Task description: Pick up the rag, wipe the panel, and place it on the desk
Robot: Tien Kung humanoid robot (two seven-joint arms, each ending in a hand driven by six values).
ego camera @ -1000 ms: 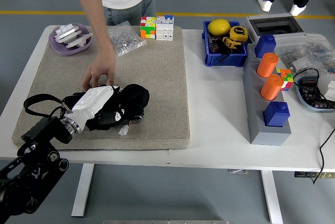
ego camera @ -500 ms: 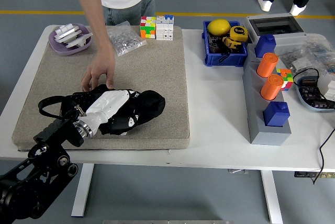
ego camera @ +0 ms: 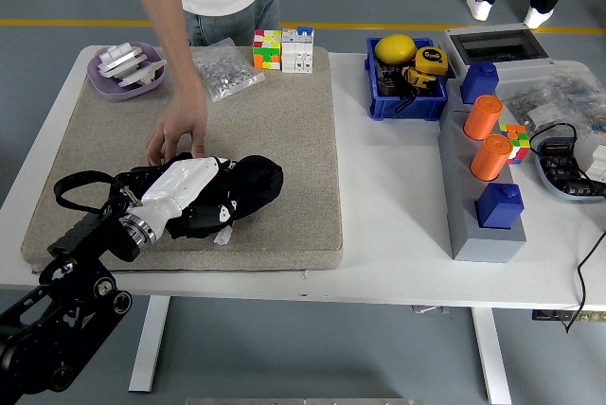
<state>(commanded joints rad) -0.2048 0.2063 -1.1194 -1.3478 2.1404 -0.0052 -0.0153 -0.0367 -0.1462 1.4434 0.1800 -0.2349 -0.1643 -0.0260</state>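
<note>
- Rag (ego camera: pixel 248 187): black cloth, bunched, lying on the beige panel (ego camera: pixel 294 140) towards its near left part. It touches the panel surface and sits under and just ahead of the robot's left hand.
- Left hand (ego camera: pixel 180 195): white-shelled, entering from the lower left on a black arm. It lies flat on top of the rag, fingers pressed down over the cloth and gripping it. A black cable loop (ego camera: pixel 80 183) curves beside the wrist.
- Right hand: not in view.
- Panel: a rectangular beige slab covering the left half of the white desk (ego camera: pixel 388 206). Its near edge lies close to the desk's near edge.
- Person's hand (ego camera: pixel 178 135): reaching down from the far side, fingertips resting on the panel just beyond the robot's hand, very near the rag. Whether it touches the rag cannot be told.
- Far left of the panel: a purple dish (ego camera: pixel 126 71) holding pale pieces, and beside it a clear bag (ego camera: pixel 227 71) of small parts.
- Far edge of the panel: a coloured puzzle cube (ego camera: pixel 267 49) and a white and blue cube (ego camera: pixel 298 49), side by side.
- Right half of the desk, well apart from the rag: a blue bin (ego camera: pixel 407 93) with a yellow ball (ego camera: pixel 396 48) and a yellow tape measure (ego camera: pixel 431 61); a grey tray (ego camera: pixel 473 235) carrying two orange cylinders (ego camera: pixel 483 117) and blue blocks (ego camera: pixel 500 204).
</note>
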